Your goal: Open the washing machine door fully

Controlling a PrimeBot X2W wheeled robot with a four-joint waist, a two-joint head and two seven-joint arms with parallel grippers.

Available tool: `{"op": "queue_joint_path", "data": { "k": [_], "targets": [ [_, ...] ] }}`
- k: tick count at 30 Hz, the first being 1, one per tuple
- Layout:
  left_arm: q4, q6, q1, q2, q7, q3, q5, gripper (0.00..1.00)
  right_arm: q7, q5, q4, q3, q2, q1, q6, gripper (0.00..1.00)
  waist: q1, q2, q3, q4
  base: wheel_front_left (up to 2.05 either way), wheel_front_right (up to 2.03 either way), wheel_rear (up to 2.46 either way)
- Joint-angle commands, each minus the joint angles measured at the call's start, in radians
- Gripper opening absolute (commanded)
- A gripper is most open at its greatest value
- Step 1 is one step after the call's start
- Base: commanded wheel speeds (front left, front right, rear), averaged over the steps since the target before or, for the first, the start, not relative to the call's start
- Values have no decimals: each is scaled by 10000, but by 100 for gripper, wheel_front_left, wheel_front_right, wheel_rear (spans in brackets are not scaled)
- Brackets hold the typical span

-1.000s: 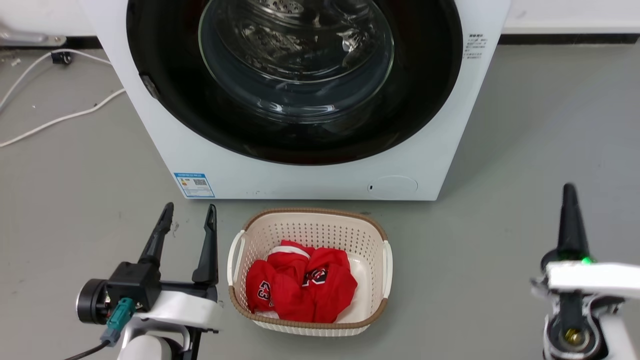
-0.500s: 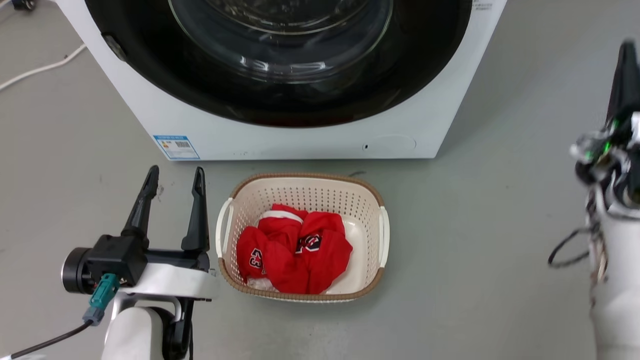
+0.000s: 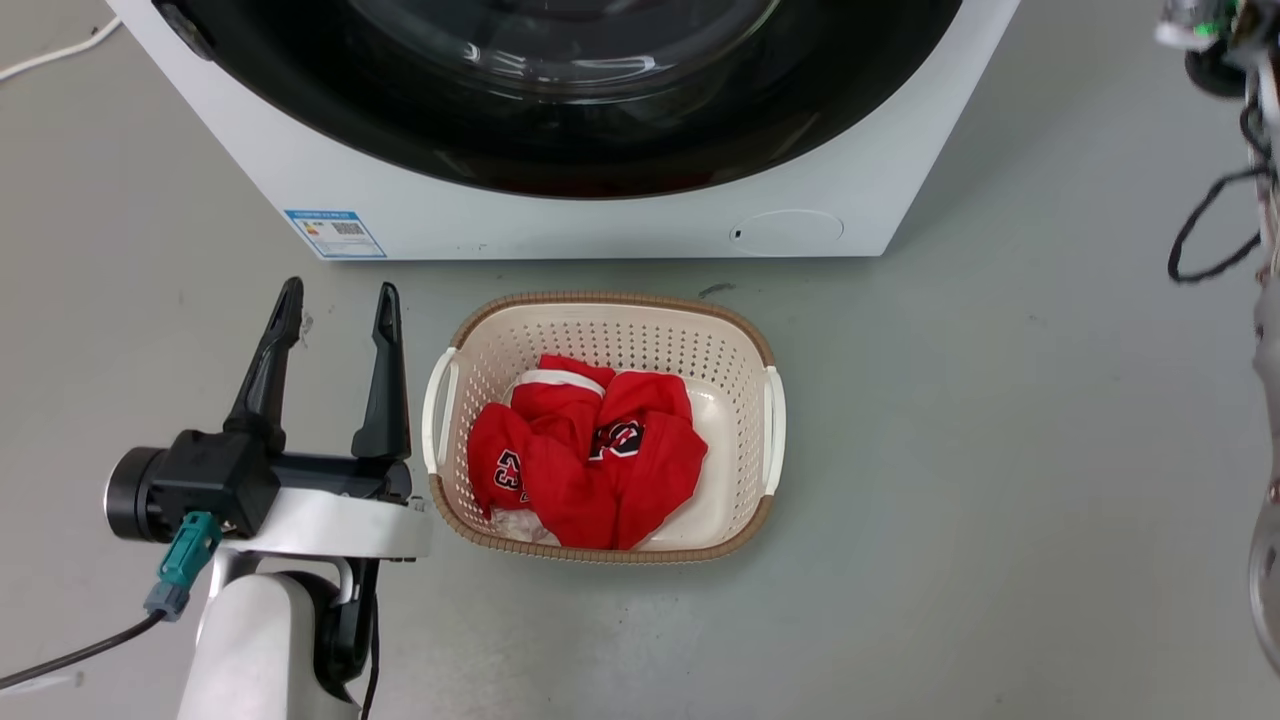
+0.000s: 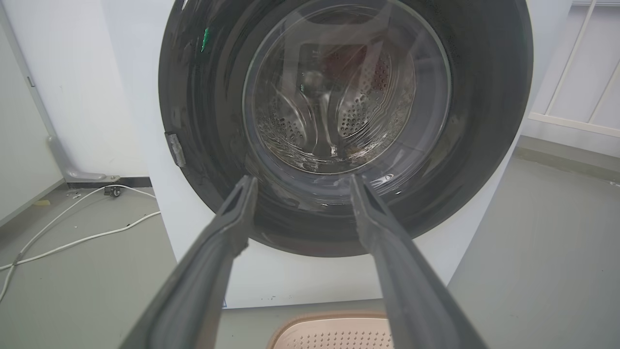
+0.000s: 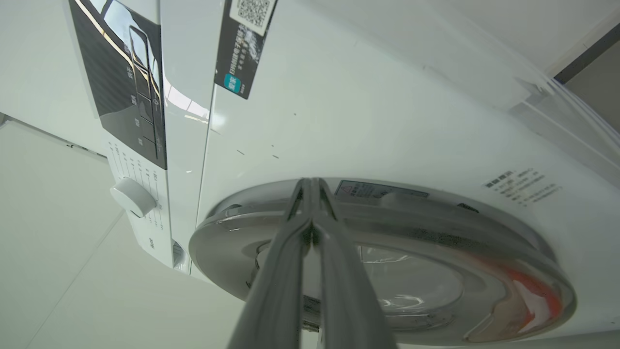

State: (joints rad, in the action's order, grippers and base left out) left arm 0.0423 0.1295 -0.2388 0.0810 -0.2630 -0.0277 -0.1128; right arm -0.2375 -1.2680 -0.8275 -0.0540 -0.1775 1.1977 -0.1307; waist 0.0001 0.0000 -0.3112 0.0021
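- The washing machine door (image 3: 560, 160) lies shut, flat against the white front of the washing machine (image 3: 600, 225); the left wrist view shows it whole, glass bowl in the middle, steel drum behind.
- The right gripper (image 5: 310, 183) has its two fingers pressed together with nothing between them; they point at the door (image 5: 474, 261) seen nearly edge-on, tips at its rim on the side near the small printed label (image 5: 518, 182); whether they touch the rim I cannot tell.
- The left gripper (image 3: 335, 300) hangs low over the floor with fingers spread and empty, just beside the laundry basket (image 3: 610, 300), well apart from the door.
- The right arm is clearly the nearer; the seam between rim and machine front lies straight ahead of its tips.
- A small grey tab (image 4: 175, 149) sits on the opposite edge, probably the hinge; if so, the door should swing away from the right gripper's side.
- My judgement: the opening pull has not yet begun.
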Motion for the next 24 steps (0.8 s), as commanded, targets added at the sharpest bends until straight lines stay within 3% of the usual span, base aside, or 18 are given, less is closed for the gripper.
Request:
{"op": "queue_joint_path", "data": {
  "k": [1,8,17,24],
  "targets": [
    [-40,20,-182,53,-25,47,-35,100,-227,142,-309,102,102,466,-1,0,-1,0,-117,40,0,0,0],
    [-111,11,-422,131,-25,139,-58,100,-1339,1204,-1989,747,208,2203,-1,0,-1,0,-471,204,0,0,0],
    [-186,11,-711,123,-25,244,-132,100,-1572,2399,-3868,1096,135,3917,-1,0,-1,0,-990,405,0,0,0],
    [-209,12,-940,93,-25,301,-176,100,-1948,2886,-4514,1104,115,4788,-1,0,-1,0,-1323,527,0,0,0]
  ]
}}
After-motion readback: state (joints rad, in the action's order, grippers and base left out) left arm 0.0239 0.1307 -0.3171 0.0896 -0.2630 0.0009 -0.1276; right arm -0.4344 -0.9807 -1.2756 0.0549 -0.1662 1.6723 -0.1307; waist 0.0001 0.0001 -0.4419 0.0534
